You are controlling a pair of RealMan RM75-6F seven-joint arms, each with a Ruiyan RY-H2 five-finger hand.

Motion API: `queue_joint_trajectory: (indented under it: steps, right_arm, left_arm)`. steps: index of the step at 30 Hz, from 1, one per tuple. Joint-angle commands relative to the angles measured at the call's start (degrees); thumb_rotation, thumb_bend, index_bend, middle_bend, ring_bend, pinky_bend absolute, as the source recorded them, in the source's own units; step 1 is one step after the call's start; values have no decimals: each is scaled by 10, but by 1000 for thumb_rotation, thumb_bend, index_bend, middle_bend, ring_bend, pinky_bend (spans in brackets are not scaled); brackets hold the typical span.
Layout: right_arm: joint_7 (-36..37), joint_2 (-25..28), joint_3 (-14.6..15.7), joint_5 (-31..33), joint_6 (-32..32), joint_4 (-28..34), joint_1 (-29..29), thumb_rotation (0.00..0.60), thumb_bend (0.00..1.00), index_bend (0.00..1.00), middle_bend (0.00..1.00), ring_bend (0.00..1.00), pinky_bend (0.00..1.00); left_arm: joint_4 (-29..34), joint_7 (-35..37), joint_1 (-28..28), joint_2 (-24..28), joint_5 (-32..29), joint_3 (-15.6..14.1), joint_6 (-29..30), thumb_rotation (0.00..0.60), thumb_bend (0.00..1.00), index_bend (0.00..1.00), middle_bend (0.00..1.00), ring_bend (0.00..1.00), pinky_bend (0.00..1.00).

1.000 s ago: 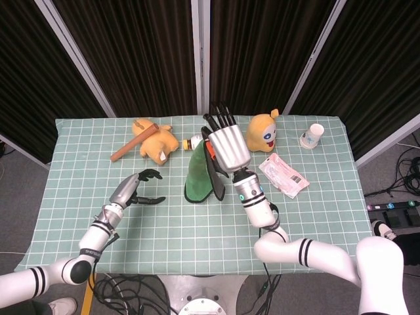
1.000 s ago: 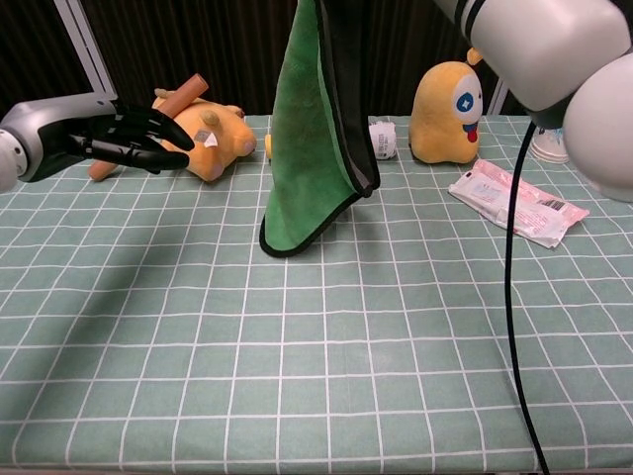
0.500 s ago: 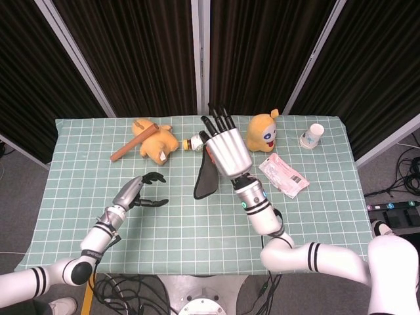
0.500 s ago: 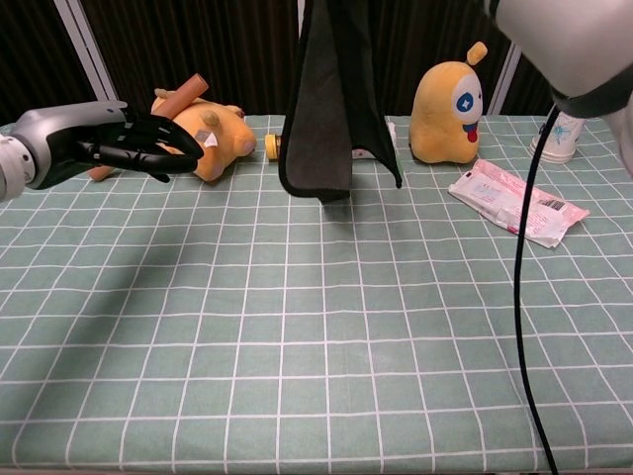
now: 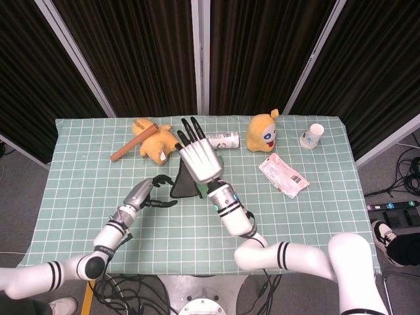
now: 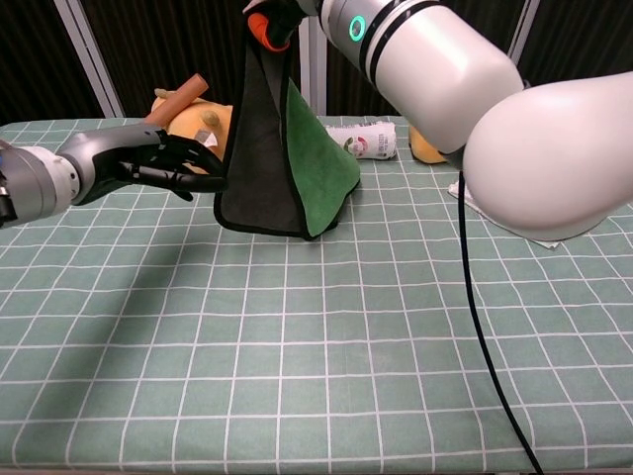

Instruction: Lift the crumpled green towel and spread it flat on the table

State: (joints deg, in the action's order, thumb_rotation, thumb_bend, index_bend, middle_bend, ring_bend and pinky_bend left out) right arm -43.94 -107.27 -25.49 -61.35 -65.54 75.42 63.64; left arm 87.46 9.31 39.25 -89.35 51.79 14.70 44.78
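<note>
One soft green towel (image 6: 321, 158) with a dark back and a stitched dark edge is held up by the right hand (image 5: 199, 159). It hangs in loose folds above the middle of the table (image 5: 315, 197), and its bottom edge is just off the checked, pale green cloth. In the head view, the right hand is seen from the back with its fingers stretched out; the towel is caught under it, but the exact pinch cannot be seen.

The left hand (image 6: 163, 163) is held spread, with dark fingers apart, just beside the towel's left edge. Whether it touches the towel cannot be told.

Two fuzzy yellow plush toys are seen: one (image 5: 157, 141) with a brown stick (image 5: 134, 140), one (image 5: 264, 133) round with a blue eye. One shiny can (image 5: 223, 140), one paper cup (image 5: 312, 136) and one crinkly pink packet (image 5: 283, 175) lie behind.
</note>
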Motion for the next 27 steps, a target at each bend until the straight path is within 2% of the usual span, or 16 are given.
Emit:
queue_joint_trajectory:
  steps: [1, 8, 16, 20, 27]
  right_arm:
    - [10, -7, -1, 4, -4, -2, 2, 600, 405, 682, 238, 0, 0]
    - [19, -8, 2, 3, -20, 13, -4, 600, 404, 682, 238, 0, 0]
    - [30, -8, 5, -3, -29, 32, -7, 600, 405, 682, 238, 0, 0]
    - [37, -3, 3, -4, -32, 40, -10, 600, 403, 681, 237, 0, 0]
    - [59, 5, 6, -6, -38, 60, -22, 600, 398, 682, 236, 0, 0]
  left_arm:
    - [-20, -29, 8, -19, -16, -5, 19, 422, 0, 381, 297, 250, 254]
    - [-49, -60, 16, -51, -59, -5, 27, 468, 0, 404, 297, 250, 257]
    - [-57, -49, 21, -61, -93, 8, 2, 473, 20, 471, 297, 250, 259]
    - [-67, -49, 23, -68, -104, 11, -1, 492, 102, 534, 297, 250, 260]
    - [-75, -25, 11, -79, -85, 21, 12, 597, 283, 688, 331, 250, 259]
